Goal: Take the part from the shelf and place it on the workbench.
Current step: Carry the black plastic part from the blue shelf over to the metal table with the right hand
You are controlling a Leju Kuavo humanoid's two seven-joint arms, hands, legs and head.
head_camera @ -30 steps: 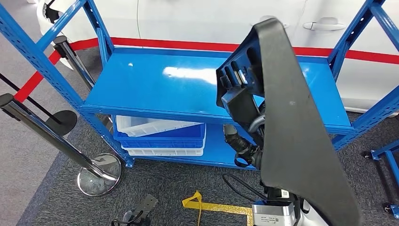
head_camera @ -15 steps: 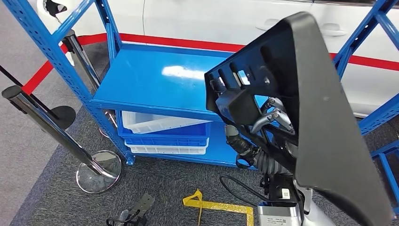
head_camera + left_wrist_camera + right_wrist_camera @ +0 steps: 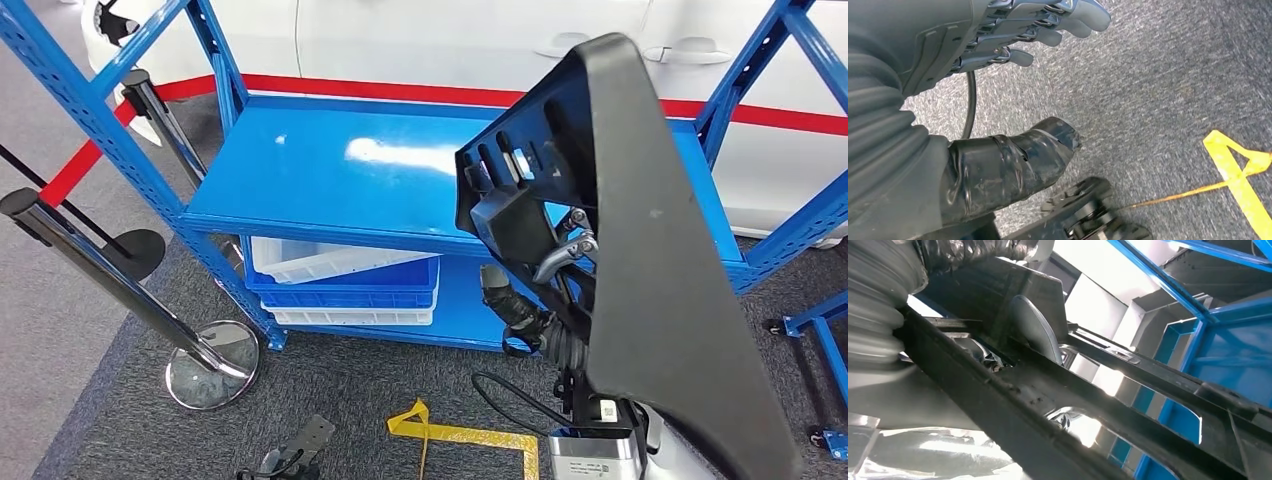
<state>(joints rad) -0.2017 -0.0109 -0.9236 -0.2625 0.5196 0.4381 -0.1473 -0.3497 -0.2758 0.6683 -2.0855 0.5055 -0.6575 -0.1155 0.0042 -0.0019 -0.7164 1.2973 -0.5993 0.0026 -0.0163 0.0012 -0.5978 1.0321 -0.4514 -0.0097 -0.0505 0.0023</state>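
Head view shows the big black part [image 3: 650, 260] already off the blue shelf [image 3: 330, 180], held up in front of it by the right hand [image 3: 560, 250], while the left hand [image 3: 1033, 30] hangs empty with fingers apart, and no workbench is seen yet.

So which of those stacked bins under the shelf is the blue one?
The middle bin is blue, sandwiched between a tilted white bin above and another white bin underneath.
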